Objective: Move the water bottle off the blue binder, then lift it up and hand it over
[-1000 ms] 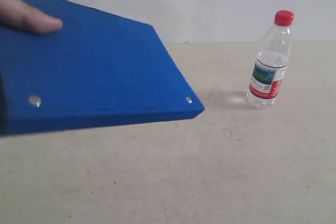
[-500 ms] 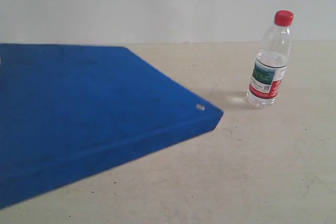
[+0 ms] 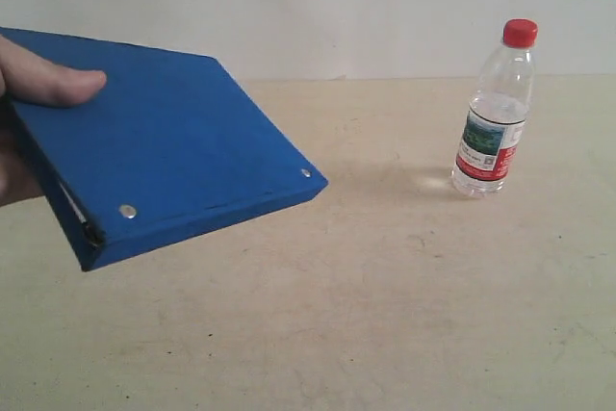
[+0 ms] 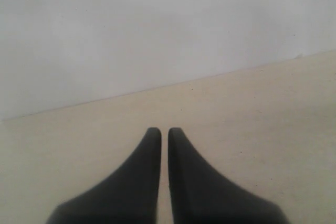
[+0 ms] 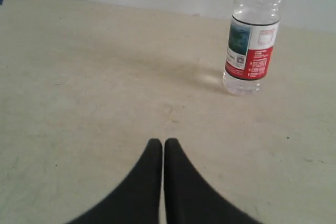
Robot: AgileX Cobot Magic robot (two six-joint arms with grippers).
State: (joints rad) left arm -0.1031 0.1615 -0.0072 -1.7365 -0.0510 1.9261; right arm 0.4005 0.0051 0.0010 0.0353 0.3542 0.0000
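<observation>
Currently, item one: water bottle (image 3: 493, 113), upright on the table (image 3: 385, 315), cap on, well apart from the blue binder (image 3: 164, 156). Item two: that binder, tilted in the air, gripped by a person's hand (image 3: 38, 84). I judge the bottle clear of it. Item three: my left tool (image 4: 164, 132) and right tool (image 5: 163, 142), both pinched closed, empty. Outstanding, as I judge it: nothing.

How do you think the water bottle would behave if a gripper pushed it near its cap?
The water bottle stands tall on a narrow base, so a high push would probably tip it. Its round body would likely roll once down. The clear plastic may flex under a squeeze.
</observation>
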